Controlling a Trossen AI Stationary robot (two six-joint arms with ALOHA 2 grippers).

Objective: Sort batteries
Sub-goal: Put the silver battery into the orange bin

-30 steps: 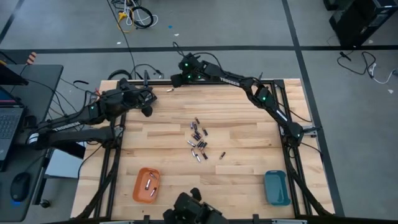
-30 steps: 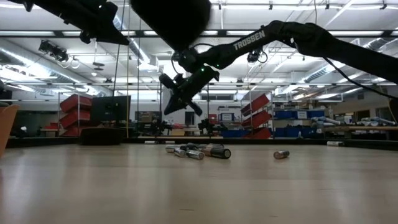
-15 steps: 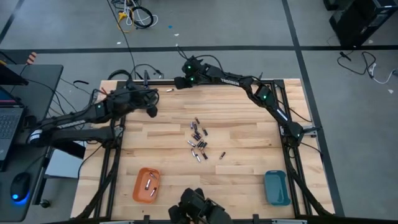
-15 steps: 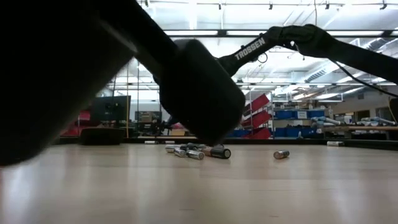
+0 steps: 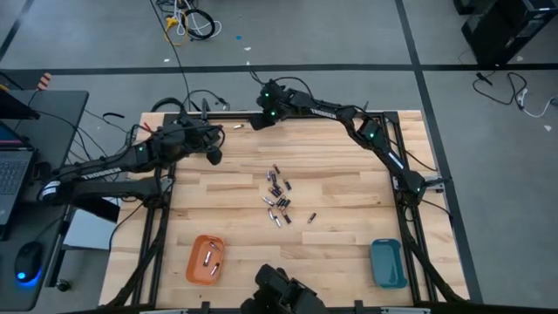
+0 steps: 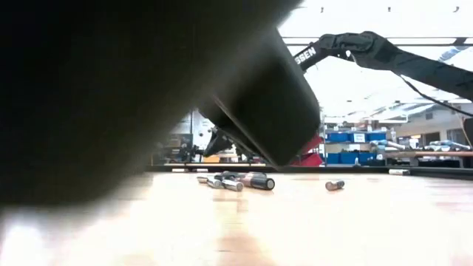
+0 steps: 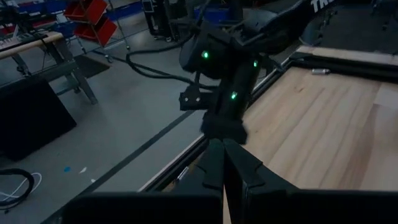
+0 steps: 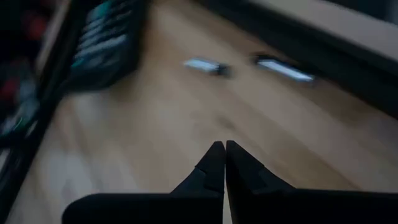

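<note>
High view: you see the batteries [image 5: 279, 199] lying in a loose cluster at the middle of the bench [image 5: 349, 166], one cell a little apart on the right side.
Trays: an orange tray [image 5: 206, 260] near the front left corner already holds a few cells; a teal tray [image 5: 387, 262] sits near the front right corner.
Left claw [image 5: 212, 157]: pinched fully together, holding nothing, over the rear left part of the bench, well apart from the cluster.
Right claw [image 5: 257, 120]: also pressed together and empty, up at the rear edge, near a lone cell [image 5: 238, 128] lying by the frame.
Step in hand: between picks, by the look of it; most cells remain unsorted.
Next move: you would need to spread one claw, bring it down over a single cell, and avoid nudging its neighbours.
</note>
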